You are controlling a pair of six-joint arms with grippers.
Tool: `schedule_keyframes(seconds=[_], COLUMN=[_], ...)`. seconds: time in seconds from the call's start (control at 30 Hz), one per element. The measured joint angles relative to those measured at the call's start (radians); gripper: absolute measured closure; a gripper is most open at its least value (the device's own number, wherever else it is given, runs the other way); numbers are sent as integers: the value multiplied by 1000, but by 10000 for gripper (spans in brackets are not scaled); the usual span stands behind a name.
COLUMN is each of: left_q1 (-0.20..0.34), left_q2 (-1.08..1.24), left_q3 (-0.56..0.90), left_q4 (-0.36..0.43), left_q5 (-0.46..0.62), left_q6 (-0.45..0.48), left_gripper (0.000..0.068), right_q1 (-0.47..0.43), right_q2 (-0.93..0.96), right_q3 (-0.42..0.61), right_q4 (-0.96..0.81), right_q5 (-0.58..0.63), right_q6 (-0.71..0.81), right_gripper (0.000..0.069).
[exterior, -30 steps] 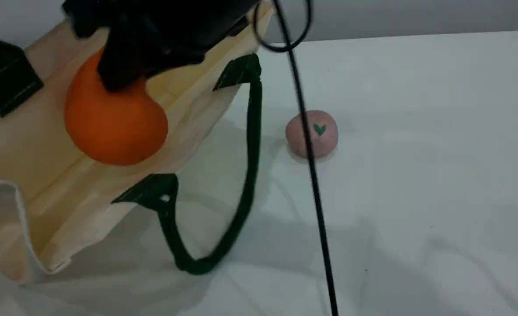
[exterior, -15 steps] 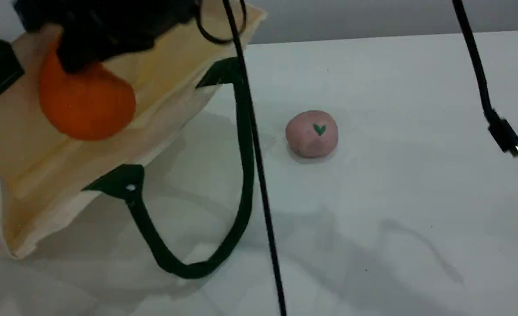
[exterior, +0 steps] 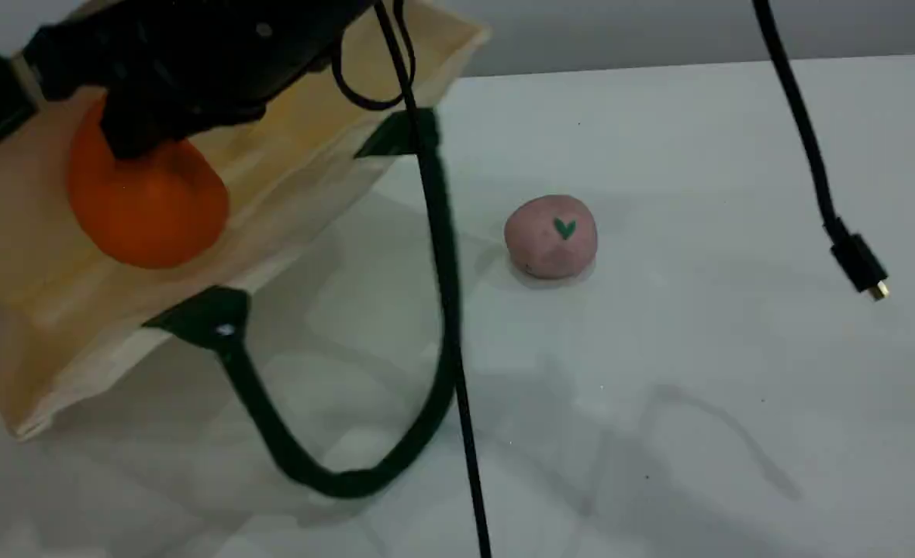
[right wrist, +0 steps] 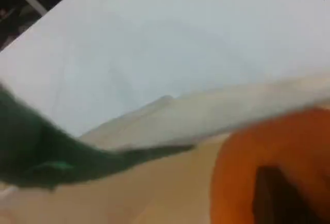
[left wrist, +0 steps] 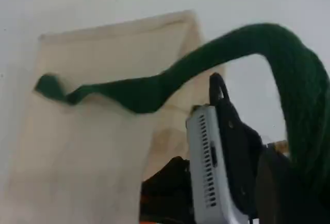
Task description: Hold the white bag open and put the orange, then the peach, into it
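The white bag (exterior: 287, 178) lay at the left of the worktop (exterior: 698, 387), mouth gaping toward the camera, its near green handle (exterior: 333, 480) looping loose onto the surface. In the left wrist view the other green handle (left wrist: 289, 69) arched up and ran down beside the left end effector (left wrist: 281, 193), which was pressed together, seemingly pinching that handle to hold the mouth up; the contact itself was hidden. Farther in, the right end effector (exterior: 147, 128) was clamped on the top of the orange (exterior: 147, 205), which hung over the bag's pale interior, inside the mouth. The peach (exterior: 550, 236) sat on the worktop right of the bag, well apart from it, untouched. A loose black cable (exterior: 822, 194) dangled beyond it.

To release well, the right arm likely needed to carry the orange deeper, past the rim, and low before letting go, so it would not roll out. The left arm should have kept the handle high and steady, and the trailing cable (exterior: 446, 310) should have stayed clear of the handle.
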Motion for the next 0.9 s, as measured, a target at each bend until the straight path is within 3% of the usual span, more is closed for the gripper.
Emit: schedule_keyframes(seconds=[0.3,0.4,0.67,0.77,0.9], left_q1=[0,0,0,0,1], left_q2=[0,0,0,0,-1], left_q3=[0,0,0,0,0], left_q4=[1,1,12,15,62], left_q5=[1,1,1,1,-9], left_q6=[0,0,1,23,18], left_gripper=[622,622,622,622,622], right_q1=[0,0,0,-4,-49], right_q2=[9,9,-12,-44,-108], right_q3=[0,0,0,0,0], right_q4=[-9,-30,-80,-134,-209], right_q5=[5,5,15,63,147], right_q6=[-22,-26,-25,-9,66], right_gripper=[605,531,204,152,141])
